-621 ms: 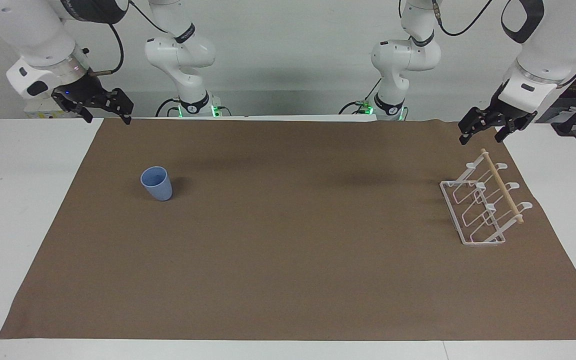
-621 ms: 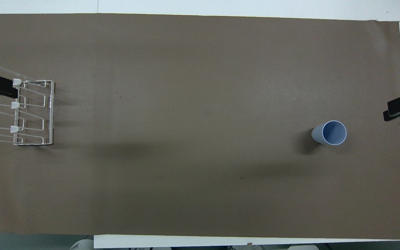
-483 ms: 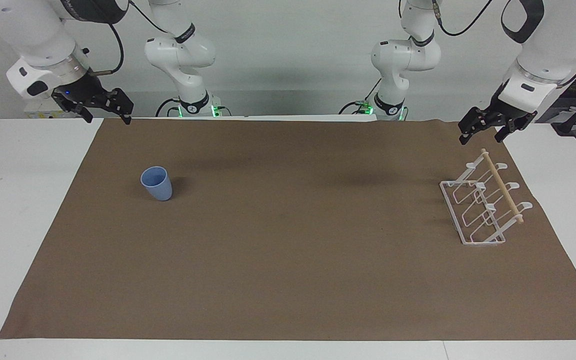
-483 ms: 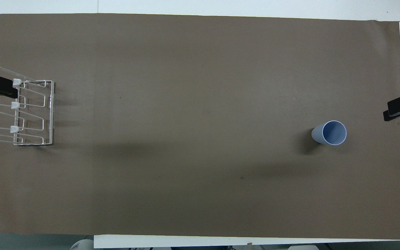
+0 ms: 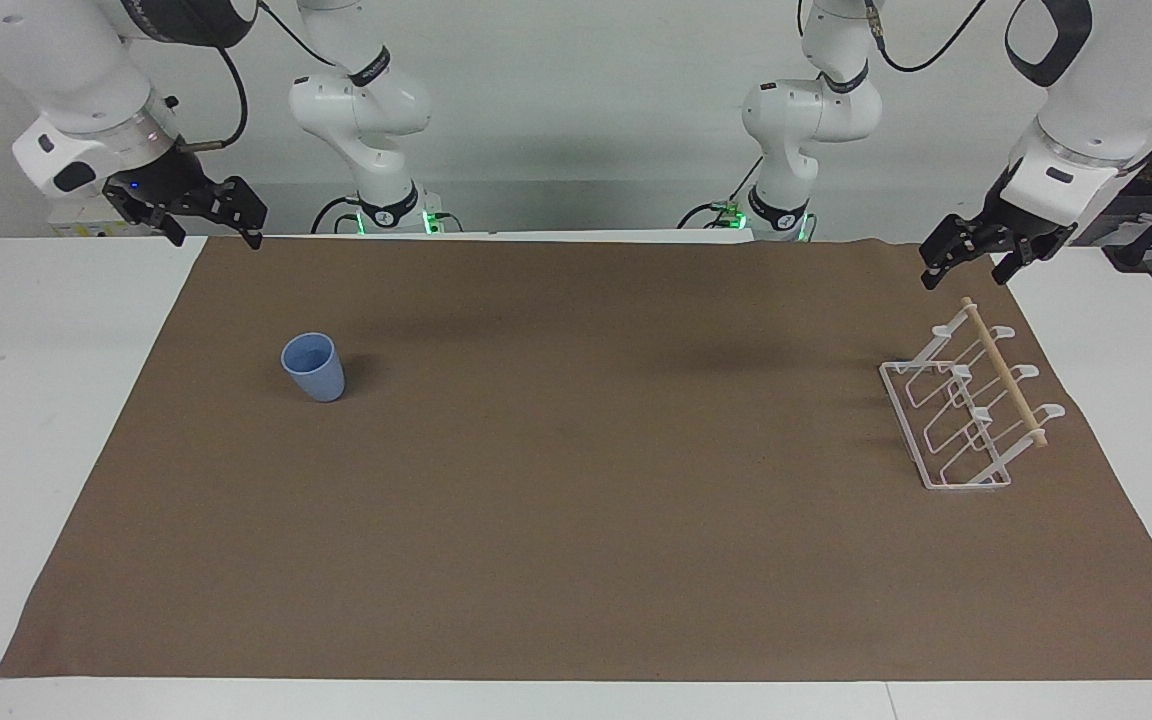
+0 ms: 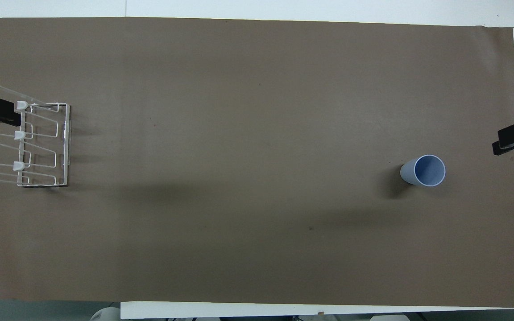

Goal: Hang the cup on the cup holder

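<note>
at mat edges: both grippers spread (left gripper [image 5: 968,266], right gripper [image 5: 208,226]); cup [image 5: 314,367] upright.

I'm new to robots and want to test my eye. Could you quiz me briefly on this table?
1. True or false: the blue cup stands upright on the brown mat.
2. The cup is at which arm's end? A) left B) right
3. Fill in: the wire cup holder has a ___ dowel on top.

Key: 1 true; 2 B; 3 wooden.
</note>
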